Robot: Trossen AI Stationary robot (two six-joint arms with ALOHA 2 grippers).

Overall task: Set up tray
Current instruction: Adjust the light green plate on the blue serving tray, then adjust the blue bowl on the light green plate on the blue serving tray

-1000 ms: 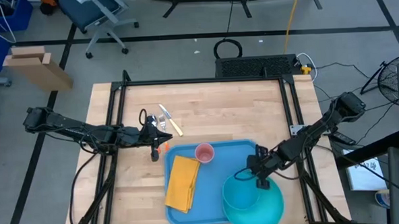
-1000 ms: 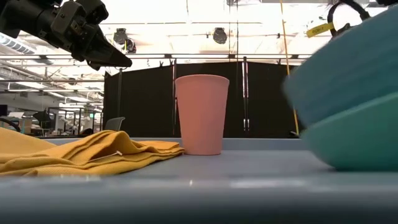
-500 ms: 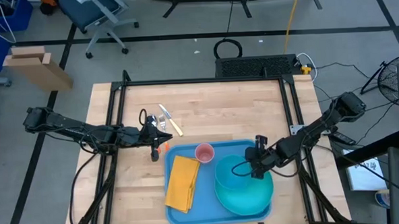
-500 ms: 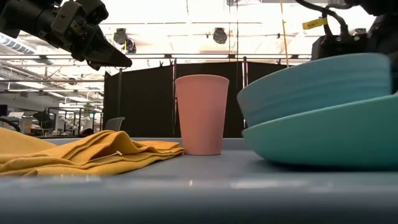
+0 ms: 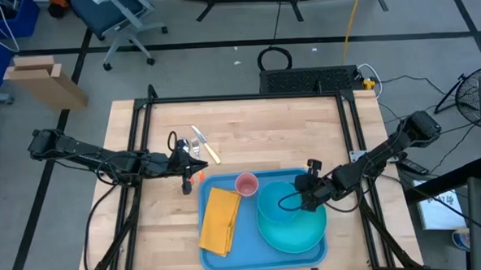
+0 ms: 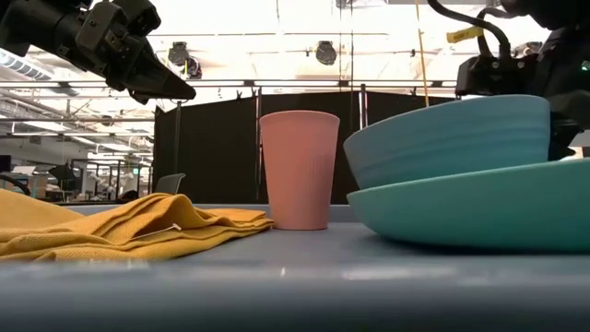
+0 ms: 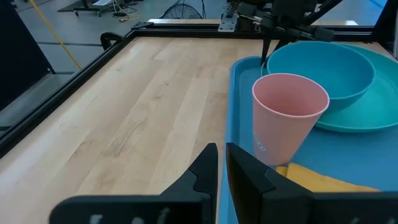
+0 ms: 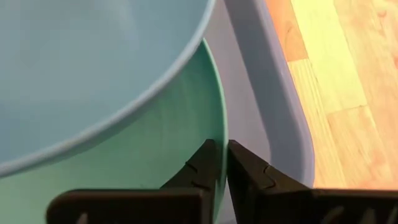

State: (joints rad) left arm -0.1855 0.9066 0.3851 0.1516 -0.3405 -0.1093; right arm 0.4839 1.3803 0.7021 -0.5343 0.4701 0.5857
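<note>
Under right hand (image 5: 308,199), tray (image 5: 254,250)

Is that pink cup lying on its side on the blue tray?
No, the pink cup stands upright on the tray, its open mouth up, beside the yellow napkin.

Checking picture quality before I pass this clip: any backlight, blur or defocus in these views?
Low view: bright ceiling lights behind leave the pink cup and left gripper backlit, and the near tray surface is soft. Right wrist view: the bowl and plate fill the frame up close, slightly soft. High view: evenly lit, no strong glare.
</note>
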